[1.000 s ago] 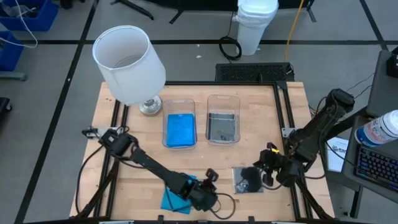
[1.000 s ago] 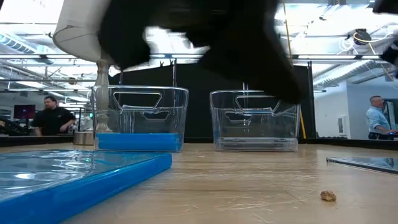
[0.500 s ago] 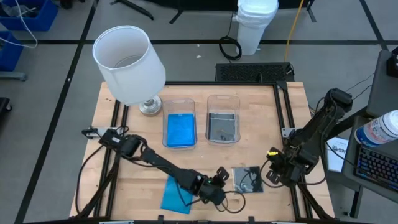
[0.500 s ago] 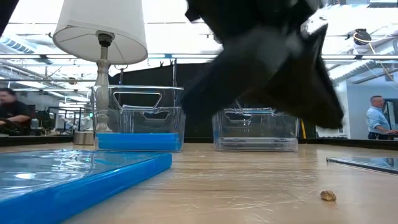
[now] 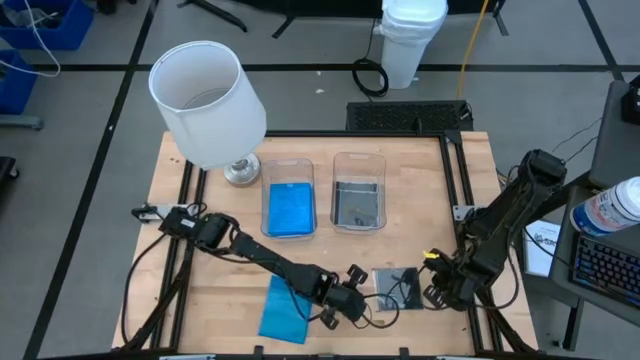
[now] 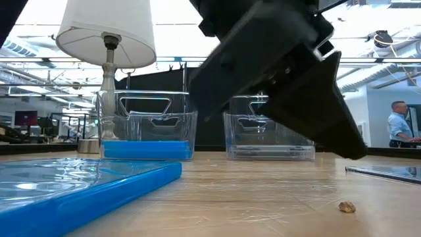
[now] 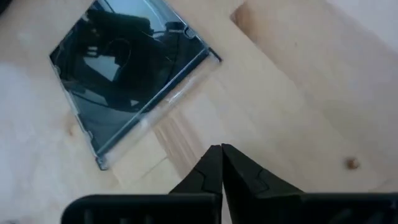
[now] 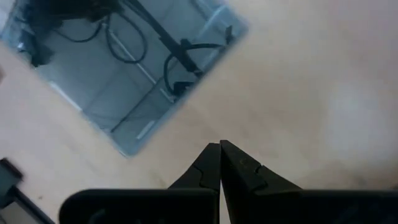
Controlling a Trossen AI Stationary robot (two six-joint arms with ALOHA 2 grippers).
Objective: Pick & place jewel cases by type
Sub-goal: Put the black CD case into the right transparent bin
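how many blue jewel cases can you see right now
2: one loose blue case near the table's front edge, one in the left tub. More may be stacked beneath that one.

No text, label, brand, number or sign can be read in any of the views
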